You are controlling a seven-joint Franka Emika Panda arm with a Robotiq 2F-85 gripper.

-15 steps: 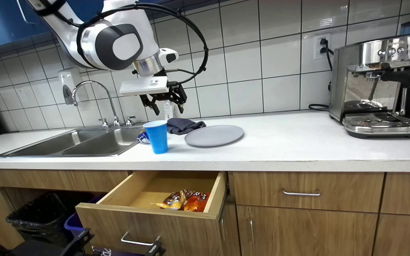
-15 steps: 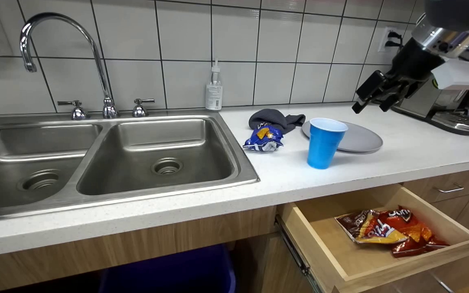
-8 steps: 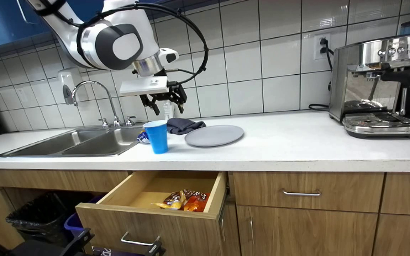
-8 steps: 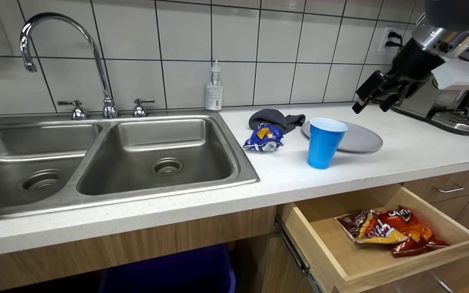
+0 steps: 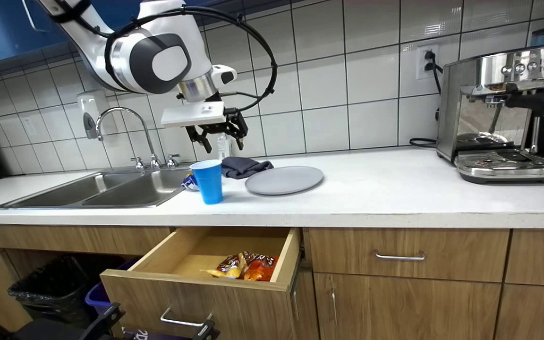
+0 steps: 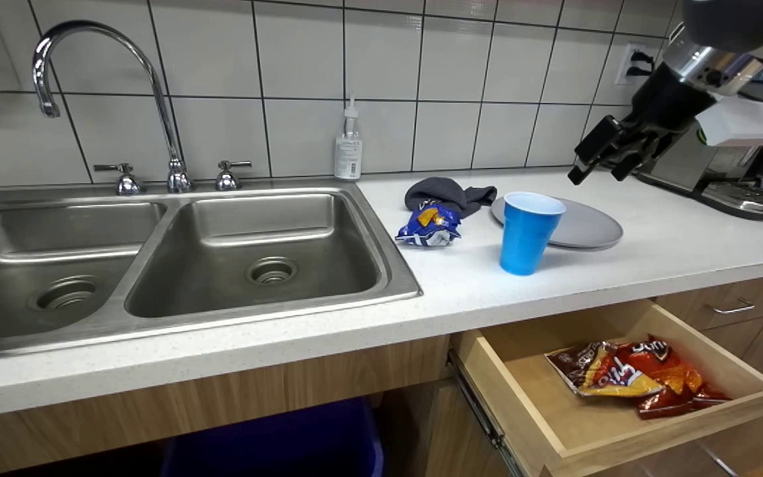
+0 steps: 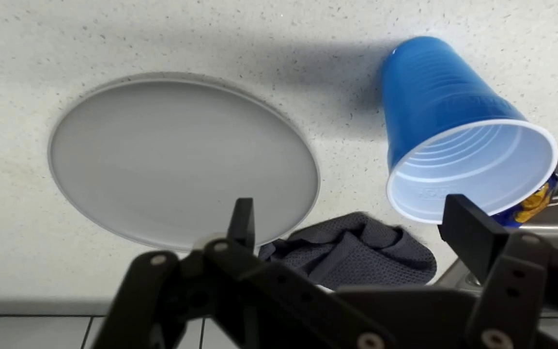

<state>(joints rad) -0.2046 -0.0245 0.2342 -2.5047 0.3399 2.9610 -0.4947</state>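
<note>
My gripper point(image 5: 224, 148) hangs over the counter with its jaws wide apart and nothing between them. In the wrist view the fingers point(image 7: 472, 232) frame a dark grey cloth point(image 7: 361, 257) lying crumpled below. A flat grey plate point(image 7: 177, 160) lies to the left there. To the right stands an upright blue cup point(image 7: 429, 92) with a white inside, which looks empty. Partly behind the cup is a small blue chip bag point(image 6: 429, 224), resting against the cloth in an exterior view. The gripper touches none of these.
Below the counter an open drawer point(image 5: 196, 297) holds a brown-and-yellow bag point(image 6: 603, 374) and a red bag point(image 6: 676, 371). A double sink point(image 6: 146, 262) with a tall faucet point(image 6: 156, 86) is at one side. A bottle point(image 6: 348, 156) stands by the wall; an espresso machine point(image 5: 489, 127) is further along.
The arm and gripper have shifted very slightly over the last half second, a little leftward in one of the exterior views. The jaws stay open; the cup, plate, cloth and bags have not moved.
</note>
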